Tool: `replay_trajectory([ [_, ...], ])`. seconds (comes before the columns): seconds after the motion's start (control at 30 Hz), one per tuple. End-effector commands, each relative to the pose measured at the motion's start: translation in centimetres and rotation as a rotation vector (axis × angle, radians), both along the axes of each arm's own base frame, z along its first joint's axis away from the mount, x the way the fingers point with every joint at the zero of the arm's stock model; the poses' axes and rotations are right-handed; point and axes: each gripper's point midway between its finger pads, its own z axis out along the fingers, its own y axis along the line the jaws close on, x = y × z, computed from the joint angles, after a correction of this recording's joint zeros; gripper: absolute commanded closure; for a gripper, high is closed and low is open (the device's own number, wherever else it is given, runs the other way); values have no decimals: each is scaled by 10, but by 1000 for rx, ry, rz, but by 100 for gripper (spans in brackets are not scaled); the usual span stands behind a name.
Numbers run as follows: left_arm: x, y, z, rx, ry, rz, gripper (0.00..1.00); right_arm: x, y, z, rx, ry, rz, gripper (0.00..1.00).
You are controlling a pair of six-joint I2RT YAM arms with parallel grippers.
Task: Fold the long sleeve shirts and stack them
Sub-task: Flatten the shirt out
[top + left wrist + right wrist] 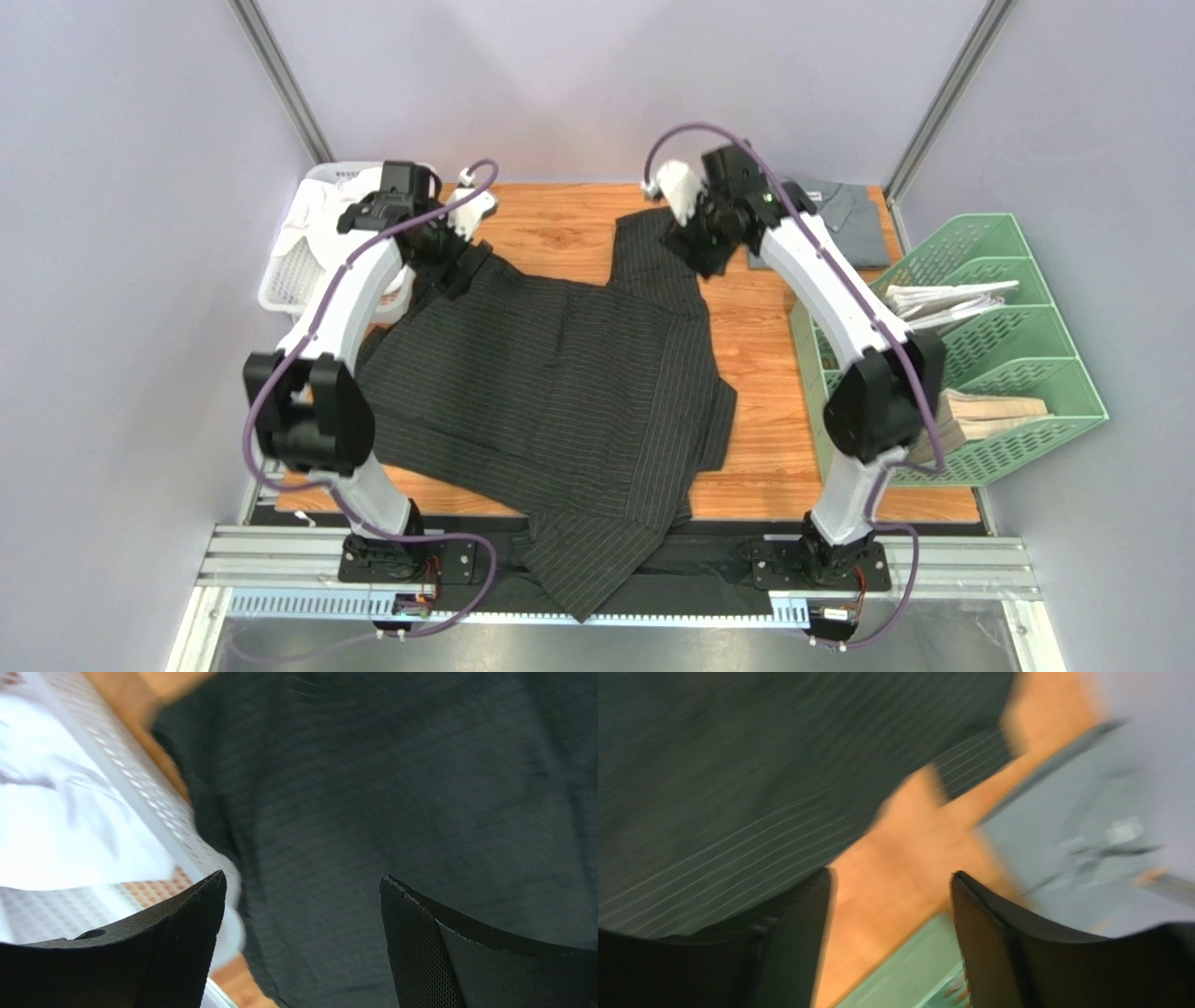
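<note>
Black shirt (561,378): spread open mid-frame on the surface (765,350), one end hanging over the bottom edge
Handling: soft, light, limp cloth; likely to sag and drag, so pinch its upper corners or a seam
Grey shirt (839,210): folded, upper right corner
Left jaws: spread, empty, over black cloth
Right jaws: spread, empty, over bare wood by the shirt's edge; view blurred
In the way: white basket (281,266) just beside the upper-left cloth; green rack (1038,350) along the right
</note>
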Motion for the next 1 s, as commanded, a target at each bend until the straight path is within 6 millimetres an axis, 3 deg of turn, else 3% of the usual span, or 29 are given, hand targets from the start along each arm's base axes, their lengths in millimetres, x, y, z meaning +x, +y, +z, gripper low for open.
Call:
replay_trajectory([
  [0.0,-70,-30,11,-110,64,-142,18,-142,42,-47,147,394,53,39],
  [0.03,-83,-28,-6,-106,115,-139,18,-159,50,-56,154,447,63,42],
  [0.1,-98,-28,-16,-111,145,-144,19,-179,51,-78,150,528,37,48],
  [0.13,-108,-28,-28,-117,183,-143,19,-187,48,-99,133,566,22,50],
  [0.2,-122,-32,-37,-150,224,-140,20,-191,44,-116,122,585,-1,52],
  [0.23,-126,-33,-40,-156,237,-136,20,-196,40,-134,100,612,-13,52],
  [0.4,-143,-31,-57,-154,290,-131,20,-191,19,-181,-27,615,-55,54],
  [0.57,-151,-27,-64,-135,313,-132,20,-158,-22,-224,-153,623,-129,55],
  [0.7,-149,-26,-70,-128,328,-131,21,-109,-65,-233,-222,577,-215,58],
  [0.77,-145,-27,-72,-131,338,-129,21,-92,-78,-234,-247,579,-230,58],
  [0.83,-142,-27,-72,-130,343,-116,21,-70,-91,-219,-244,546,-251,60],
  [0.9,-136,-27,-75,-127,354,-108,21,-65,-98,-198,-242,546,-235,57],
  [0.97,-134,-28,-82,-133,376,-109,21,-71,-93,-179,-199,552,-198,53],
])
